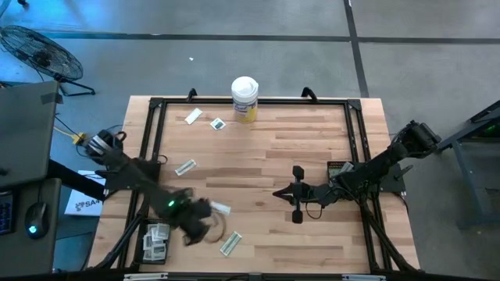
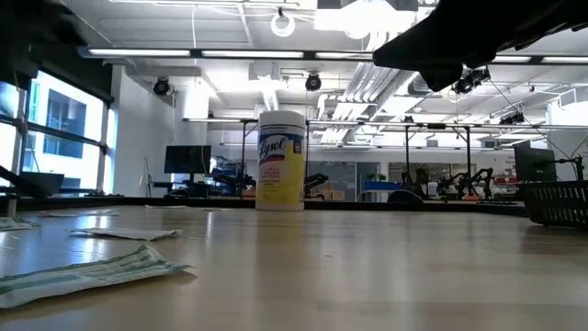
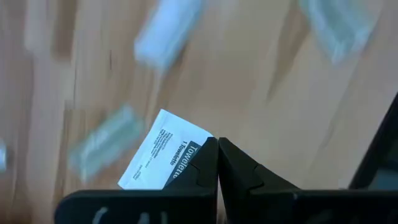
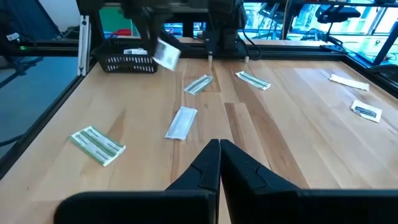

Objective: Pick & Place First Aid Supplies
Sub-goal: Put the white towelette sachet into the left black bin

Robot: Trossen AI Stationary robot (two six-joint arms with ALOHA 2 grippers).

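**High view first: left fingers clamped on a towelette sachet near the basket**

High view: the left gripper (image 1: 205, 218) sits over the near-left part of the counter (image 1: 312, 156), just beside a dark basket (image 1: 154, 240) at the near-left corner that already holds flat packets. A white sachet (image 1: 221, 208) shows at its tip. A pale-green wrapper (image 1: 230, 244) lies near the front edge; another (image 1: 186, 167) lies left of centre; two more packets lie near the far edge beside a tall white canister (image 1: 244, 98). The right gripper (image 1: 297, 193) hovers right of centre.

Low view: canister stands upright mid-counter; flat wrappers lie at left; a dark arm hangs overhead at upper right.

Left wrist view: fingers (image 3: 199, 171) pinched together on the corner of the white sachet, printed "Towelette"; it hangs clear above the blurred counter.

Right wrist view: right fingers (image 4: 205, 163) pressed shut, nothing between them. Green-striped and white wrappers lie scattered ahead; the basket stands at the far corner, the sachet held just beside it.
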